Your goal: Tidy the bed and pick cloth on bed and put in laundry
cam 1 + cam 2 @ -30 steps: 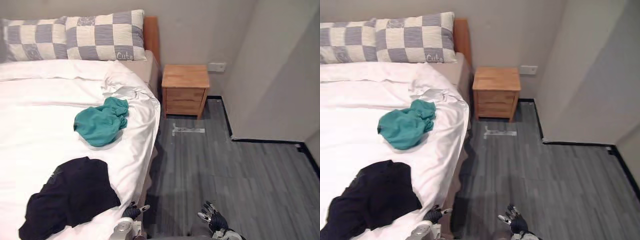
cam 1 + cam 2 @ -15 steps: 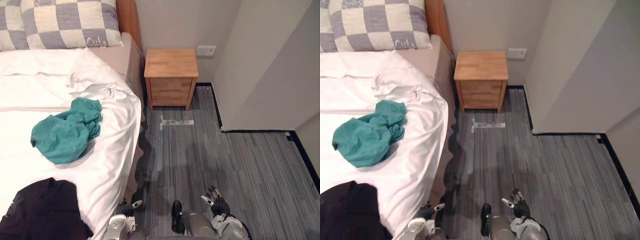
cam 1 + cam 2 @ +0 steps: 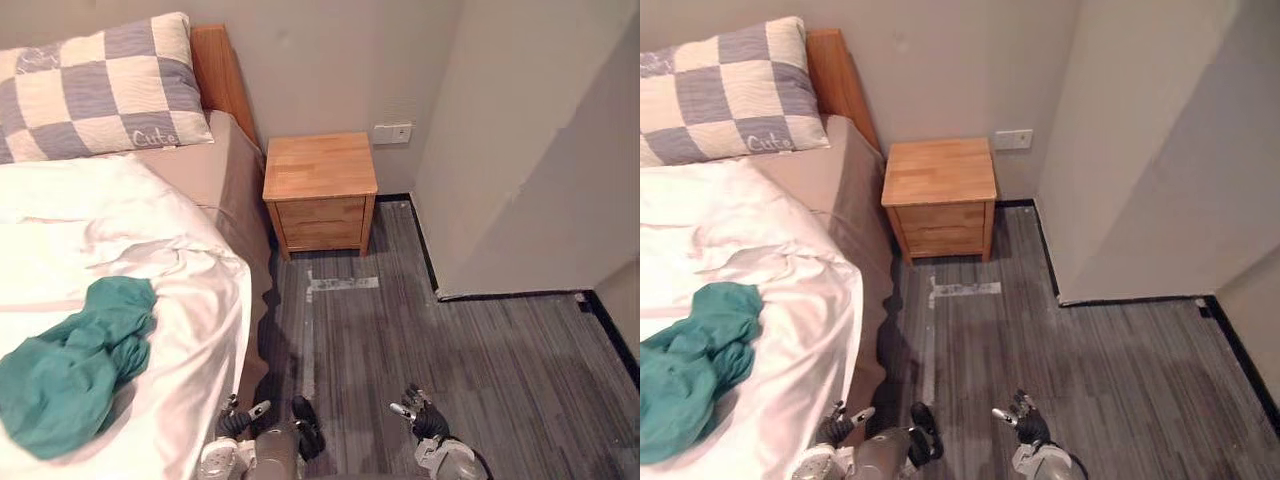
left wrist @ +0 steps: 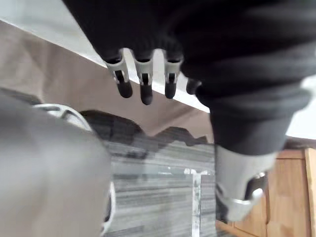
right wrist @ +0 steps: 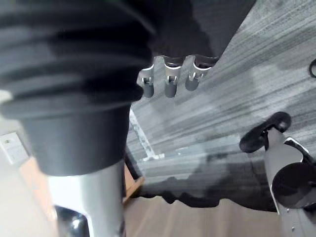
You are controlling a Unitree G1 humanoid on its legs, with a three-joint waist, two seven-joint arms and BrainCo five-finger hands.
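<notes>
Teal cloth on the bed, both hands empty by the floor

A crumpled teal cloth lies on the rumpled white bed sheet, near the side edge of the mattress and well below the grey-and-cream checked pillow that leans at the orange-brown wooden headboard. Just beside the bed, against the wall, stands a small light wooden bedside table, with a white wall socket close by its corner. A pale strip of tape is stuck on the grey plank-patterned floor in front of the table.

The robot's left hand hangs low beside the bed edge, its fingers loose and apart, gripping nothing. The right hand hangs over the bare floor, its fingers likewise slack and empty, well apart from the cloth
</notes>
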